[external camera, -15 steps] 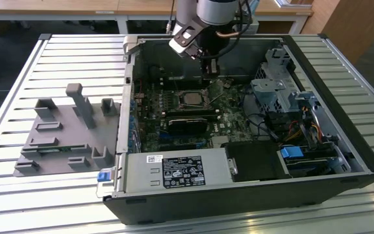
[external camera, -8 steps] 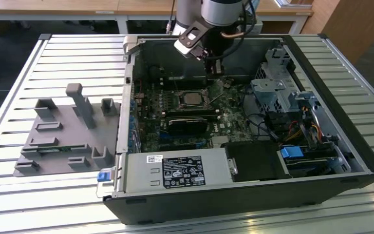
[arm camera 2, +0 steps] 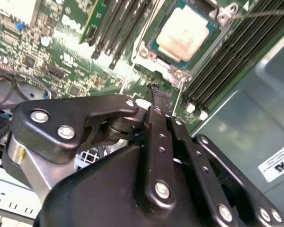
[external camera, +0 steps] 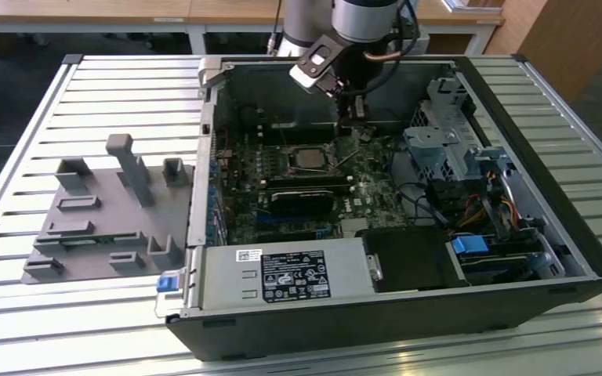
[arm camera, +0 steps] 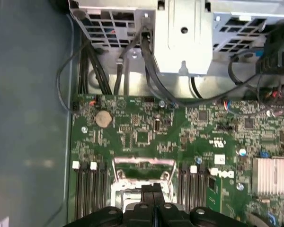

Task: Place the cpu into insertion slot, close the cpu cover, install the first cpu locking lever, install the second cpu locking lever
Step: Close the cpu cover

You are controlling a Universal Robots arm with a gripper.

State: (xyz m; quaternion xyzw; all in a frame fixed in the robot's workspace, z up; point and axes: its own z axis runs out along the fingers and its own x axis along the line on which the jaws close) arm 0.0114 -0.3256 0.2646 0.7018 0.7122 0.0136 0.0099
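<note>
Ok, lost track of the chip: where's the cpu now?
In the second wrist view the small square silver-grey cpu lies flat on the green circuit board, between two banks of long black slots.

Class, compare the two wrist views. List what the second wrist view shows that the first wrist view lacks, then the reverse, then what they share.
Second wrist view: the whole pale top of the cpu, seated on the board.
First wrist view: a coin cell, a finned heatsink, and a metal drive cage with black cables beyond the board's edge.
Both wrist views: the shut tool, the green motherboard and the black memory slots.
</note>
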